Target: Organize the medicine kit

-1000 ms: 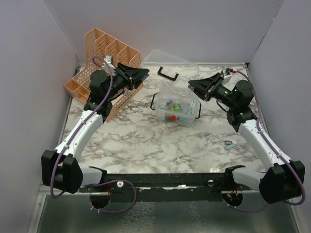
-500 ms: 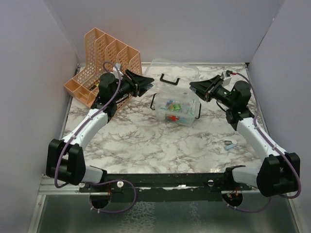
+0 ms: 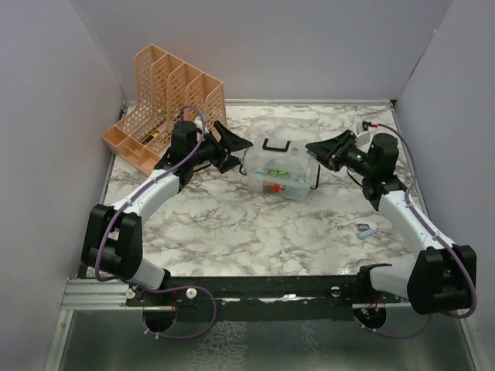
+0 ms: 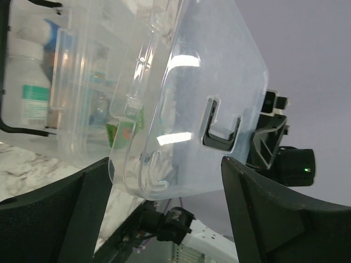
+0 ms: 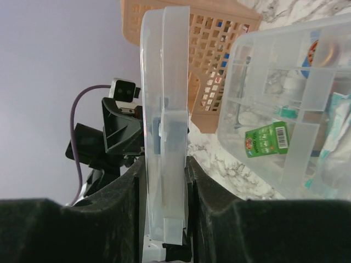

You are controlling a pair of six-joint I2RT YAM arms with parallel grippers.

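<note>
The medicine kit's clear box, with a red cross on its front, stands mid-table with small packets inside. Its see-through lid with the black handle hangs tilted over the box's back. My right gripper is shut on the lid's right edge; in the right wrist view the lid stands edge-on, pinched at my gripper. My left gripper is open at the lid's left side. In the left wrist view the lid hangs above my wide-apart gripper, touching neither finger.
An orange mesh file rack stands at the back left, just behind my left arm. A small blue-and-white item lies on the marble top near my right forearm. Plain walls close the left, back and right sides.
Both arms carried the lid from behind the box forward and down over it. The left gripper, shut on the lid before, has opened and let go; the right still holds it.
</note>
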